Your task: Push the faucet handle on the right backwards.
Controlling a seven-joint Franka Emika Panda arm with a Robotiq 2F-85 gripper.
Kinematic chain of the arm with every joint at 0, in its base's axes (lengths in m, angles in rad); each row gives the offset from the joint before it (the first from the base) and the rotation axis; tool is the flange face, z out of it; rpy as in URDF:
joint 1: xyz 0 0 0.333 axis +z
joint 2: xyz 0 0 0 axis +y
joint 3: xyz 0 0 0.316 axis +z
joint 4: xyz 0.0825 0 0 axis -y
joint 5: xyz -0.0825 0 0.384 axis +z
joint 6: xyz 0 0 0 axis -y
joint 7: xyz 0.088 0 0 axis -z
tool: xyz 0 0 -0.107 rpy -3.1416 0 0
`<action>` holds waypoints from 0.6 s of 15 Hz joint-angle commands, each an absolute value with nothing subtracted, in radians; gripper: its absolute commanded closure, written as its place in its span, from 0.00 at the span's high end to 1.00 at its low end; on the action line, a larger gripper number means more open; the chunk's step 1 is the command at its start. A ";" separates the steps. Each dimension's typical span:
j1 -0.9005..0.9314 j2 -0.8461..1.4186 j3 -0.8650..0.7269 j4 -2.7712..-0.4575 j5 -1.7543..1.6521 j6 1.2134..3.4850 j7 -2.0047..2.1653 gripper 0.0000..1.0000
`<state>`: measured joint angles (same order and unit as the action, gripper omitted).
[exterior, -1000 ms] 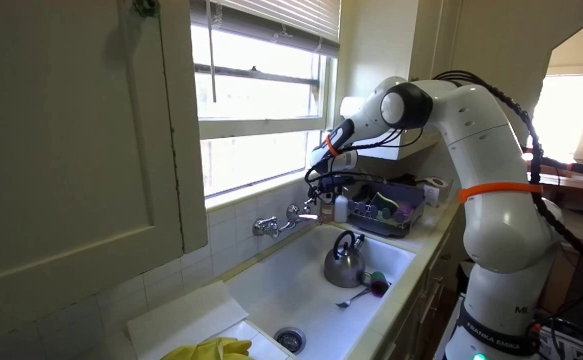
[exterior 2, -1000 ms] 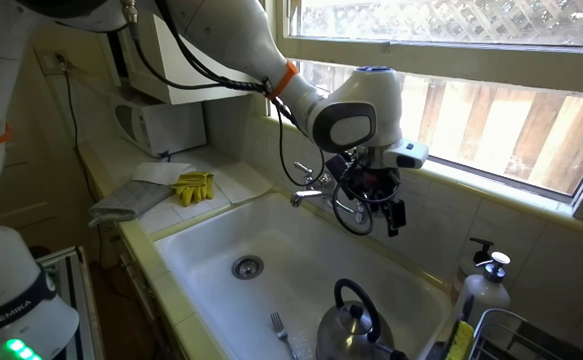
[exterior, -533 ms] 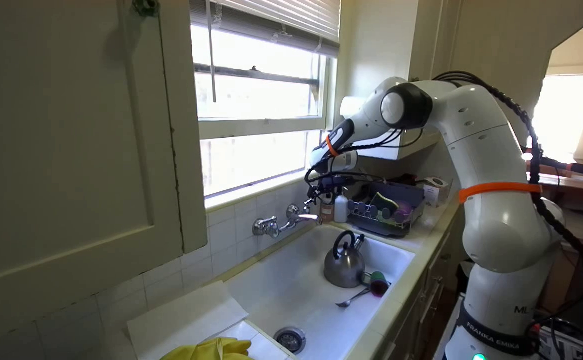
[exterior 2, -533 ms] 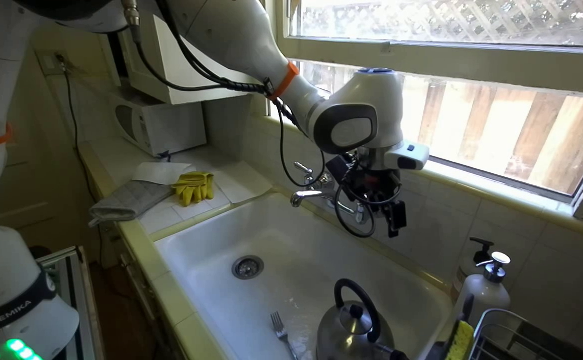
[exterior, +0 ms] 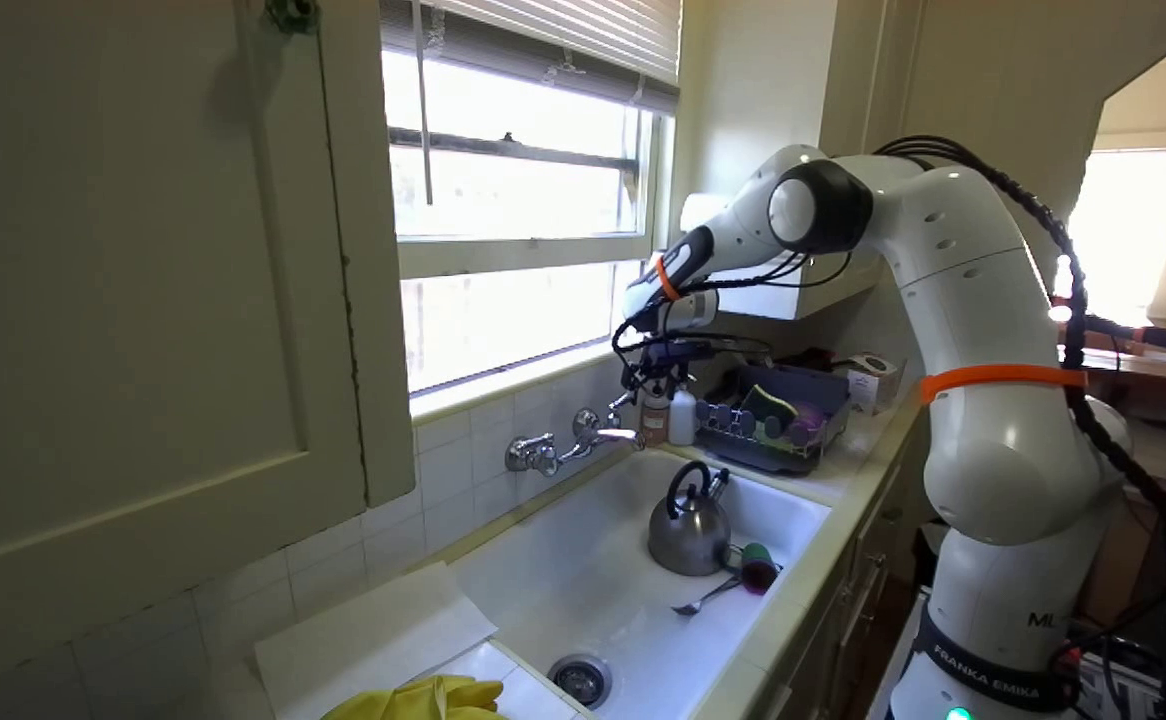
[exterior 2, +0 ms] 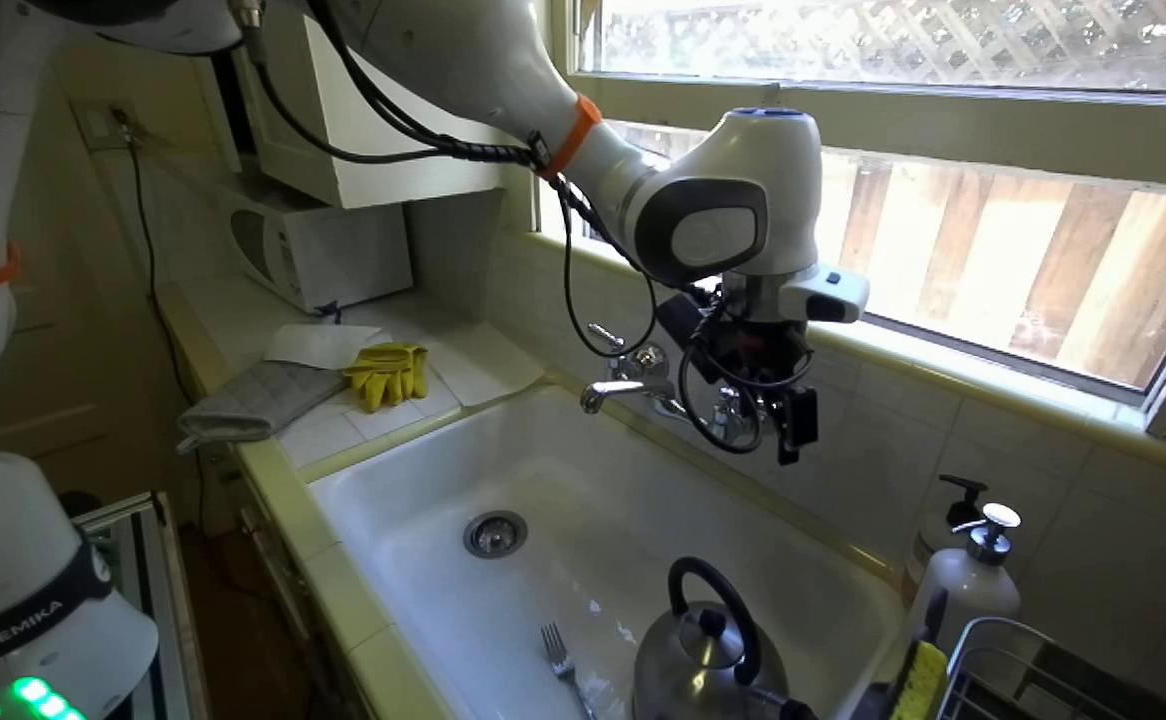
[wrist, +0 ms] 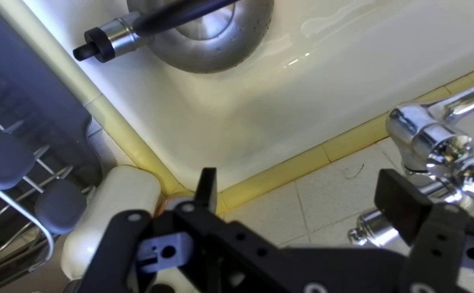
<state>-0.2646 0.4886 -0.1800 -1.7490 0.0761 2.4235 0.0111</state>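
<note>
The chrome faucet (exterior 2: 615, 388) is mounted on the tiled wall behind the sink; it also shows in an exterior view (exterior: 603, 437). Its right handle (exterior 2: 726, 410) is partly covered by my gripper's cable loop. In the wrist view, this chrome handle (wrist: 377, 228) lies at the right, its rounded tip pointing left and its other part behind my right-hand finger. My gripper (wrist: 298, 185) is open and empty, with bare tile between its fingers. The gripper also shows beside the handle in both exterior views (exterior: 655, 385) (exterior 2: 788, 440). I cannot tell whether a finger touches the handle.
The white sink (exterior 2: 413, 505) holds a steel kettle (exterior 2: 708, 650), a fork (exterior 2: 561, 660) and a cup (exterior: 758, 568). Soap bottles (exterior 2: 963, 580) and a dish rack (exterior: 793, 440) stand at the sink's end. The window ledge (exterior 2: 943, 360) runs behind the gripper.
In the last half second, the gripper has risen and shifted slightly to the right in both exterior views. Bright wet glints have grown on the sink floor near the kettle.
</note>
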 commanded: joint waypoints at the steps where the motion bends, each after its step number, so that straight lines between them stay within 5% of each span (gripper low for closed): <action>1: -0.284 0.437 -0.161 -1.779 0.091 2.357 -0.054 1.00; 9: -0.259 0.288 -0.154 -1.933 0.075 2.367 -0.133 1.00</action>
<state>-0.2644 0.3763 -0.1653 -1.8307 0.0771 2.3566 -0.0957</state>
